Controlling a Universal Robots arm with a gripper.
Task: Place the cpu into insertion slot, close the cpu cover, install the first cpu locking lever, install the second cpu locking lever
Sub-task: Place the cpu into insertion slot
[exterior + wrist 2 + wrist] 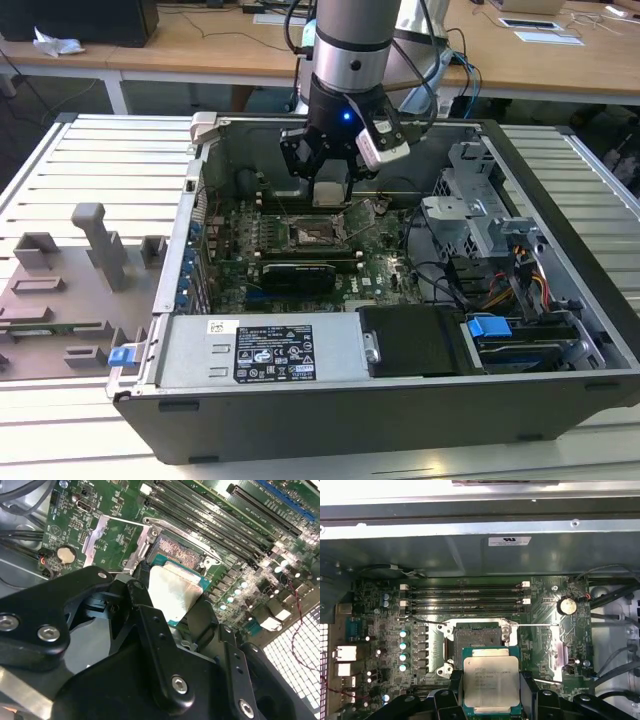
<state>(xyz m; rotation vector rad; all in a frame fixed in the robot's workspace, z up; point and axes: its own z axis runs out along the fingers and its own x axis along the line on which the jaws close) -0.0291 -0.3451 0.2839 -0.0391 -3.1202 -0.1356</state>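
My gripper (pixel 330 192) is shut on the cpu (pixel 491 685), a flat square chip with a pale metal top, gripped by two opposite edges between black fingers (pixel 454 681). In the second wrist view the cpu (pixel 175 590) hangs level, a little above and beside the insertion slot (pixel 175 554). The insertion slot (pixel 476 639) is open, with a dark centre and a silver rim, on the green board. The cpu cover (pixel 95 532), a thin silver frame, is swung open and tilts up beside the slot. In the exterior view the slot (pixel 318 233) sits just below the gripper.
Long black memory slots (pixel 465 596) run beside the socket. A thin lever wire (pixel 537 625) sticks out from the socket. The case's metal walls (pixel 200 200), a drive cage (pixel 480 215), the power supply (pixel 260 350) and cables (pixel 530 290) crowd around the board.
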